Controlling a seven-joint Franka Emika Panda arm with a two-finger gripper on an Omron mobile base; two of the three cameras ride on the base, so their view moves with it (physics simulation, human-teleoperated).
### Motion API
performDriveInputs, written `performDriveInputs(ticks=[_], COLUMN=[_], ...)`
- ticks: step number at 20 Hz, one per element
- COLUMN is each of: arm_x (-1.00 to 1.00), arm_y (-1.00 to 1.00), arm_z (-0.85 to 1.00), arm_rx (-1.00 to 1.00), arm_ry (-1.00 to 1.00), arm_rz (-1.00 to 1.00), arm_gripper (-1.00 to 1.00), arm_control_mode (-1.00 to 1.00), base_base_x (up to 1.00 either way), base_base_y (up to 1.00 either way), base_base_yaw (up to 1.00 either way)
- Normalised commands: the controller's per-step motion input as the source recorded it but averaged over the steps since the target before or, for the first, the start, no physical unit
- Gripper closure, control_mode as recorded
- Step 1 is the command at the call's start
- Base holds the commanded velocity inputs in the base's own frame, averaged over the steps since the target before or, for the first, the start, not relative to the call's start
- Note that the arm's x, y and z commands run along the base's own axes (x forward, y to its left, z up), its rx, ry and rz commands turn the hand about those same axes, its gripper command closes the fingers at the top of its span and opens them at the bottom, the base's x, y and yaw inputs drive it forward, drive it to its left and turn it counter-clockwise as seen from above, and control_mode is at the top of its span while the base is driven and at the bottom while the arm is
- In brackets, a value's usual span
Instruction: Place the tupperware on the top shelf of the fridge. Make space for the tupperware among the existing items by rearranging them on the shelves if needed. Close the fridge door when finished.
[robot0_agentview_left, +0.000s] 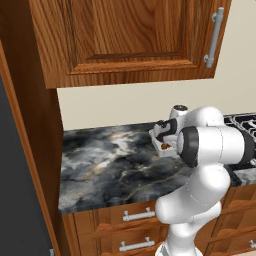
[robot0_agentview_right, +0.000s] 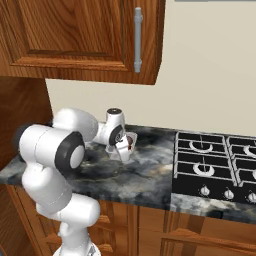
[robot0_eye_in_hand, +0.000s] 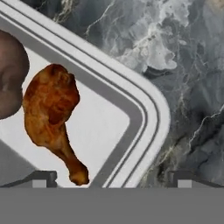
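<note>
The tupperware (robot0_eye_in_hand: 146, 109), a small whitish tub, sits on the dark marble counter (robot0_agentview_left: 105, 165) close to the stove. Inside it lie an orange-brown drumstick (robot0_eye_in_hand: 52, 113) and a round brown lump (robot0_eye_in_hand: 8, 74). My gripper (robot0_eye_in_hand: 113, 179) hangs low over the tub's corner and is open. One fingertip (robot0_eye_in_hand: 43, 178) is over the tub's inside, the other over the counter, with the tub's wall between them. The base views show the hand (robot0_agentview_left: 167, 131) (robot0_agentview_right: 120, 137) right above the tub (robot0_agentview_right: 127, 146). The fridge shelves and their items are out of view.
A black gas stove (robot0_agentview_right: 215, 165) lies to the right of the tub. Wooden wall cabinets (robot0_agentview_left: 130, 35) hang above the counter and drawers (robot0_agentview_left: 135, 215) sit below it. A tall wooden panel (robot0_agentview_left: 35, 130) and a dark grey surface (robot0_agentview_left: 12, 190) bound the left side.
</note>
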Motion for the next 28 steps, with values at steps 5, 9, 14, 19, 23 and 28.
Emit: performDriveInputs(ticks=[5, 9, 14, 19, 23, 28], arm_x=[0.30, 0.19, 0.11, 0.00, -0.01, -0.46], arm_y=[-0.18, -0.11, 0.00, 0.00, 0.04, 0.00], arm_z=[-0.45, -0.46, -0.27, 0.00, 0.00, 0.12], arm_rx=[0.03, 0.02, 0.00, 0.00, 0.00, 0.00], arm_ry=[-0.03, -0.02, -0.02, 0.00, -0.04, -0.24], arm_rz=[0.00, 0.00, 0.00, 0.00, 0.00, -0.01], arm_gripper=[-1.00, -1.00, 1.00, 1.00, 1.00, 1.00], arm_control_mode=[-1.00, -1.00, -1.00, -1.00, -1.00, -1.00], base_base_x=[0.00, 0.00, 0.00, 0.00, 0.00, 0.00], base_base_y=[0.00, 0.00, 0.00, 0.00, 0.00, 0.00], base_base_yaw=[0.00, 0.00, 0.00, 0.00, 0.00, 0.00])
